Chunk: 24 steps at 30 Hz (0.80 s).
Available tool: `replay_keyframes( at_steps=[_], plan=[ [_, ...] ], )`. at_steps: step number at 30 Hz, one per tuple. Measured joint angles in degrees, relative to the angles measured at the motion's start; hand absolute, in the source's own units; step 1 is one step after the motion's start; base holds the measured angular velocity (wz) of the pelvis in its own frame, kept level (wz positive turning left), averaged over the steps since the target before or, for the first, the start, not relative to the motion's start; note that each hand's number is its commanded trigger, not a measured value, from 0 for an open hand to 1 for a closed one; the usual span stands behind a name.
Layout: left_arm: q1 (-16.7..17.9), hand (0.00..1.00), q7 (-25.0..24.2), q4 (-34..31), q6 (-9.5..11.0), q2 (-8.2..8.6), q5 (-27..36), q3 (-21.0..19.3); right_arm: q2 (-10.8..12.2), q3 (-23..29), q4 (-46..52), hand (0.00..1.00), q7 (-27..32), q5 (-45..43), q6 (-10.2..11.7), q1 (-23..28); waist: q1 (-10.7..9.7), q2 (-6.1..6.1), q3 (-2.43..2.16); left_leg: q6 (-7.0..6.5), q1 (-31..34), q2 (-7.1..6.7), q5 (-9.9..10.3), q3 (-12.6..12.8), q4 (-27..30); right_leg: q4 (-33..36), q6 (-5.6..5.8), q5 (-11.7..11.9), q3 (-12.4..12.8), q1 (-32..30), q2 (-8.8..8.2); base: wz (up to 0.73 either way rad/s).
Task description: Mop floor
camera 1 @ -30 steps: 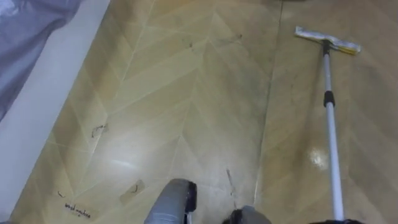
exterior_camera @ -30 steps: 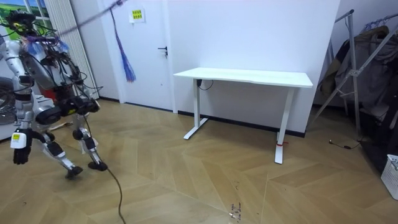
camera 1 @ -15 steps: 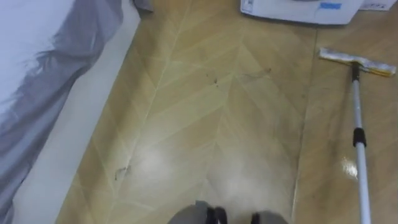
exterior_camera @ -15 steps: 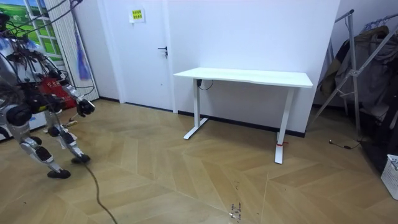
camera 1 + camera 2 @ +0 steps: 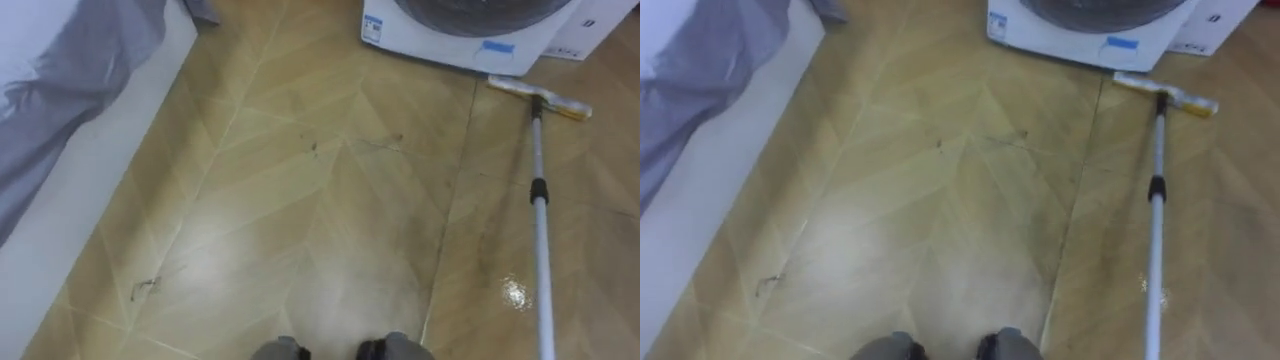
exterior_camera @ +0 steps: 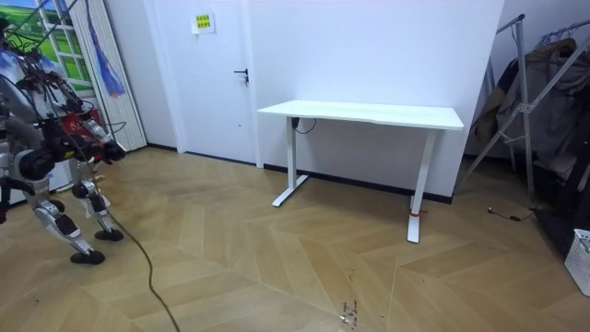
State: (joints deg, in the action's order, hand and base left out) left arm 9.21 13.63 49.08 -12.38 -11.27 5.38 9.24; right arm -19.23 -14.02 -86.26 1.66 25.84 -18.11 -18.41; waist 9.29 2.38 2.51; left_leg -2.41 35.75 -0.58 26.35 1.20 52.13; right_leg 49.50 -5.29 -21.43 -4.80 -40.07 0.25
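Note:
A mop lies across the wooden floor on my right. Its flat white head (image 5: 540,98) rests just in front of a white appliance (image 5: 450,35). Its white pole (image 5: 541,230) runs from there out of the bottom right of the eye views. A wet glint (image 5: 515,292) shines on the boards beside the pole. In the room view I stand at the far left by the window. One dark hand (image 6: 110,152) shows at hip height, too small to read.
A white ledge (image 5: 90,200) with grey cloth (image 5: 60,60) over it runs along my left. Small dark marks (image 5: 315,147) and a scrap (image 5: 145,288) lie on the floor. Across the room stand a white table (image 6: 369,115) and a clothes rack (image 6: 544,83).
I have walked towards the room view's left. The eye views have shifted with me: the white appliance has come into sight at the top, and the mop head now lies close to its base.

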Motion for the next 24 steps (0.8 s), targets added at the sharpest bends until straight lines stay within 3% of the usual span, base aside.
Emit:
replay_keyframes(
  at_steps=[2, 6, 10, 12, 14, 15, 20, 24],
  plan=[
    [0.62, 0.00, -0.14, 0.01, -0.45, -0.07, -0.61, 0.07, -0.78, 0.15, 0.04, 1.00, -0.71, -0.20, -0.03, -0.01, 0.64, 0.38, -0.04, 0.70, 0.38, -0.01, 0.45, 0.08, -1.35, -0.09, 0.27, 0.96, 0.01, -1.10, -0.01, -0.04],
    [0.06, 0.00, -0.21, 1.70, -1.53, 0.34, -1.38, -0.25, -1.56, 0.20, -0.17, 1.00, -2.52, -2.83, 1.95, -0.52, 0.59, -0.97, 0.04, 0.60, -0.61, 0.61, -1.43, 0.30, -4.92, -4.54, 0.11, 4.25, -0.32, 0.31, 0.20, -0.11],
    [0.08, 0.00, -0.20, 3.89, -2.04, 1.00, -5.45, -0.25, -1.89, -0.36, -0.57, 1.00, -2.94, -3.85, 3.38, 2.78, -0.03, -3.03, -0.43, 0.50, -5.64, 0.54, -3.56, 0.02, -10.58, -10.81, 0.45, 6.49, -0.68, 5.97, 0.56, 0.06],
    [1.03, 0.00, -0.20, 3.98, -2.75, 1.52, -7.71, -0.17, -1.86, -0.45, -0.91, 1.00, -1.92, -5.76, 3.64, 7.33, -0.82, -3.82, -1.07, 0.24, -10.15, -0.25, -5.64, -0.59, -16.11, -14.80, 0.84, 6.98, -1.66, 10.66, -0.41, 0.35],
    [2.35, 0.00, -0.19, 4.06, -3.08, 1.60, -9.23, -0.35, -1.54, -0.46, -1.38, 1.00, -1.15, -8.11, 3.59, 10.34, -1.95, -3.82, -1.23, 0.36, -14.17, -0.75, -7.13, -1.28, -20.30, -17.96, 0.86, 7.47, -2.25, 14.48, -0.72, 0.26],
    [3.03, 0.00, -0.25, 4.16, -3.53, 1.72, -10.08, -1.31, -1.18, -0.31, -1.37, 1.00, -0.84, -10.12, 3.59, 12.89, -2.98, -3.96, -1.83, 0.48, -16.71, -0.96, -7.88, -1.83, -22.84, -19.95, 0.85, 7.71, -2.73, 16.85, -0.71, 0.21],
    [3.41, 0.00, -0.36, 6.71, -3.60, 1.94, -12.40, -5.10, 0.65, -0.15, -0.05, 1.00, -0.58, -15.75, 3.56, 20.10, -5.90, -3.15, -2.21, 1.17, -27.01, -0.63, -9.66, -2.41, -31.26, -25.67, 0.59, 8.05, -2.67, 25.62, 0.24, 0.01],
    [3.01, 0.00, -0.36, 8.67, -3.48, 2.23, -12.40, -6.38, 3.50, 1.44, 0.35, 1.00, -1.49, -19.81, 3.23, 21.48, -7.14, -1.59, -2.63, 1.48, -34.56, 0.10, -10.42, -1.95, -35.55, -29.28, 0.34, 8.15, -0.60, 31.66, 1.77, -0.22]
  ],
)
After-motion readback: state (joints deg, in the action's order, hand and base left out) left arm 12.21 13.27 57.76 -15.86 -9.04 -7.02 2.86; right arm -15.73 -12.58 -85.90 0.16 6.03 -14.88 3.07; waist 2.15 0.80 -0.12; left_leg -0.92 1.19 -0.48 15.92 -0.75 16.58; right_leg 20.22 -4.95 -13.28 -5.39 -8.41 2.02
